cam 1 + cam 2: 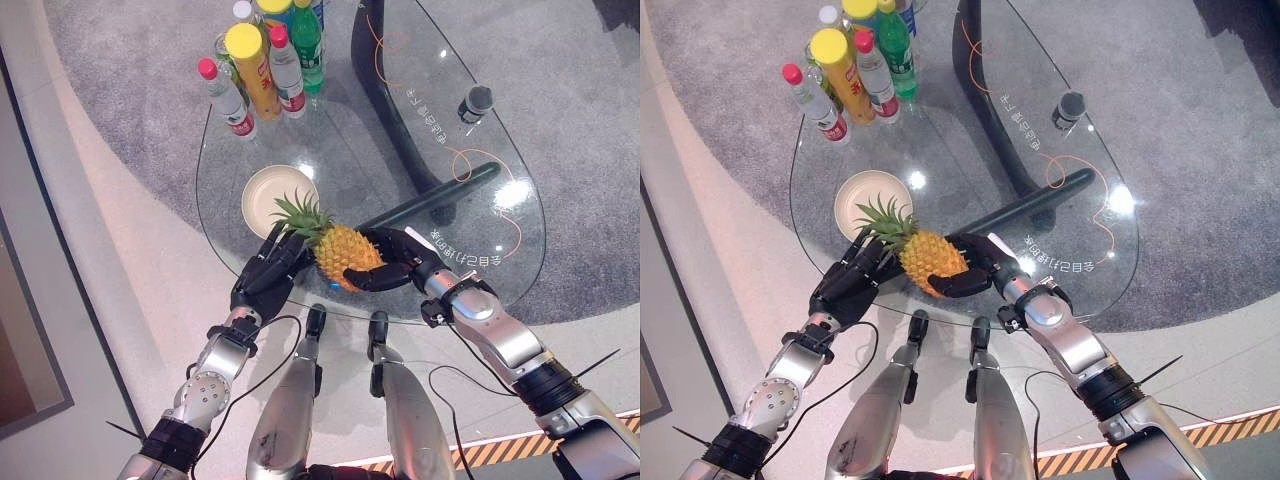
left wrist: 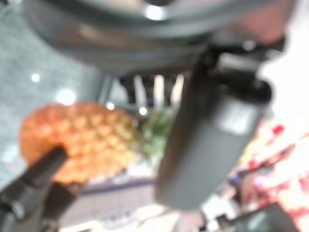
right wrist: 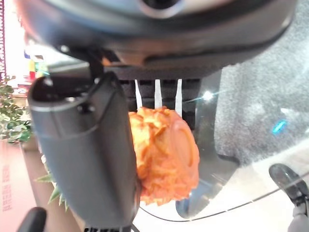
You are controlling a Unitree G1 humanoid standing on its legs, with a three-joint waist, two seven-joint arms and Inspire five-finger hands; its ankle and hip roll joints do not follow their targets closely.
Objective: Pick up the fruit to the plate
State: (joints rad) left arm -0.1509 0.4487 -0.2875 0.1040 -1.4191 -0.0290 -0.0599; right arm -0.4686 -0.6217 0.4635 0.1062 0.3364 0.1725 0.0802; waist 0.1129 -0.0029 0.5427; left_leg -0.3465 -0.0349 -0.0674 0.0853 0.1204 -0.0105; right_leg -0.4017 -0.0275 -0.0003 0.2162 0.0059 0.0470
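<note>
Your right hand (image 1: 392, 262) has its fingers curled round the pineapple (image 1: 343, 255) over the glass table (image 1: 520, 255), just beside the plate (image 1: 262, 190), while your left hand (image 1: 265, 275) presses straight fingers against its crown

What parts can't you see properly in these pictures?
- Whether the pineapple rests on the table or is lifted: eye views don't settle it.
- Rearmost bottles: tops cut off by the eye views' upper edge.
- Left hand: its wrist view is blurred.
- Right hand: its thumb hides part of the pineapple in its wrist view.
</note>
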